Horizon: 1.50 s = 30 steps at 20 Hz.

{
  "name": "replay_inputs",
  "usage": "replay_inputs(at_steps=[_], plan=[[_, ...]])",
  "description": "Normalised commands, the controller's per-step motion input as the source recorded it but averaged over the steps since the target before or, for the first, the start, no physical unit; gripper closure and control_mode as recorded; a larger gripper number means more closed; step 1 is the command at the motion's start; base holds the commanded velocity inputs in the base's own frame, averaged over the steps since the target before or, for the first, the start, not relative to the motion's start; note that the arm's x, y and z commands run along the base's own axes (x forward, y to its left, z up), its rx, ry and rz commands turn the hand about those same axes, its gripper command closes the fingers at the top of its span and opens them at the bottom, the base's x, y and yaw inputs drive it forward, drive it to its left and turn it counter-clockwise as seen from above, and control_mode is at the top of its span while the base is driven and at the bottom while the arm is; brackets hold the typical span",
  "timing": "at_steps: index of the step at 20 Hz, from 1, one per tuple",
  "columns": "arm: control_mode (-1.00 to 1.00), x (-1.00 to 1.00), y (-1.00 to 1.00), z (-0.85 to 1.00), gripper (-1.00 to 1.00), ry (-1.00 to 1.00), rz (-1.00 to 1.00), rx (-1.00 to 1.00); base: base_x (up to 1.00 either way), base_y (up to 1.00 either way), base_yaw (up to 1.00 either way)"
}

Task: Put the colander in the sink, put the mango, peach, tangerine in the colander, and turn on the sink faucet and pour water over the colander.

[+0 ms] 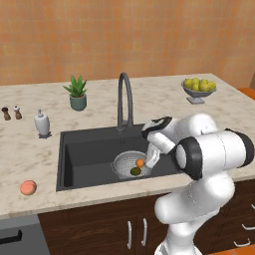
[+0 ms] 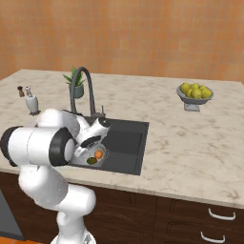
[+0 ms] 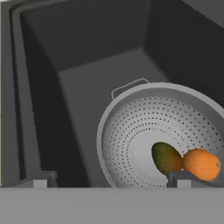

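Colander (image 3: pixel 153 131) low and right of centre in the hand view, on the floor of the black sink (image 3: pixel 87 87), with mango (image 3: pixel 166 158) and tangerine (image 3: pixel 202 164) touching at its bottom. Gripper (image 3: pixel 109 179) just above, jaws wide apart, holding nothing. Peach (image 1: pixel 28 188) on the counter (image 1: pixel 30 154), lower left of the left base view; faucet (image 1: pixel 125 99) behind the basin.
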Motion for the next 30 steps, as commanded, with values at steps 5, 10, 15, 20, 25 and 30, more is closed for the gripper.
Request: replay_inputs(at_steps=[5,10,15,20,25,30], plan=[[-1.00,-0.60,0.29,0.62,-1.00,0.02,-0.27,0.00,0.00,0.00,0.00],[-1.00,-0.48,0.33,0.65,-1.00,0.09,-0.26,0.00,0.00,0.00,0.00],[-1.00,-0.55,0.26,0.58,-1.00,0.01,-0.21,0.00,0.00,0.00,0.00],[-1.00,-0.59,0.24,0.54,-1.00,0.00,-0.30,0.00,0.00,0.00,0.00],[-1.00,-0.56,0.44,0.42,-1.00,0.00,-0.41,0.00,0.00,0.00,0.00],[-1.00,-0.31,0.68,0.41,-1.00,0.08,-0.23,0.00,0.00,0.00,0.00]])
